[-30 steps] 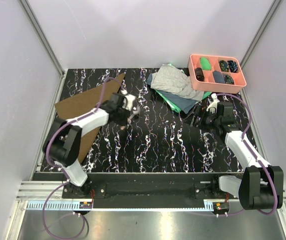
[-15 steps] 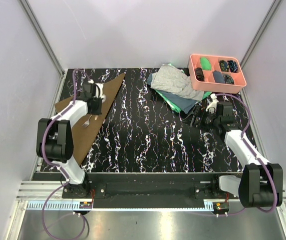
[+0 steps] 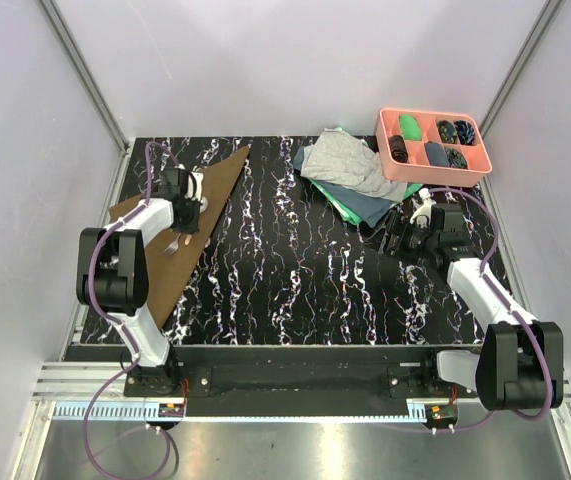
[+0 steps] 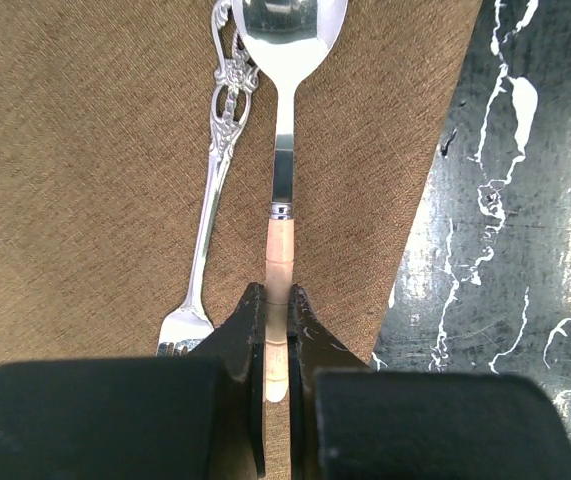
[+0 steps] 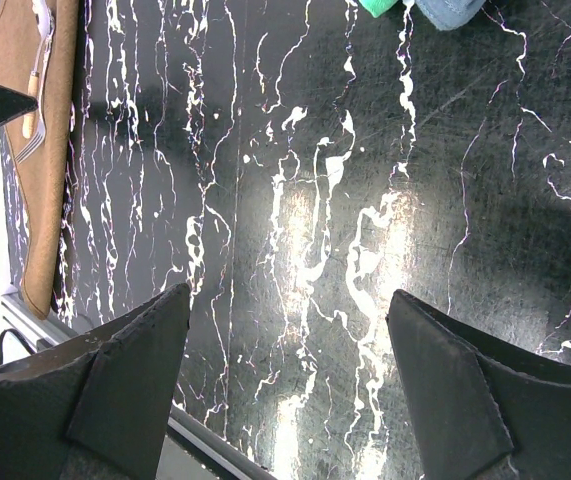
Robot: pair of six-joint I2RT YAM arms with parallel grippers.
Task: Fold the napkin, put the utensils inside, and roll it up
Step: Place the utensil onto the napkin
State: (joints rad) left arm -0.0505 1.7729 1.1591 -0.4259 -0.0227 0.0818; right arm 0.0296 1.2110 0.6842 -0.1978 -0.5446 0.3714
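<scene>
setting spoon on napkin, far left
held by orange handle in l gripper, just beside fork; lay parallel w/ fork, well inside edge, then let go. r gripper wide, empty.

1. Left wrist view, spoon: bowl cut by the top edge, ahead of the left end effector; handle end visible between its fingers.
2. Same view, fork: tines partly hidden behind that end effector's body.
3. Right wrist view, napkin: far ahead-left of the right end effector, cropped by the picture's edge.
</scene>
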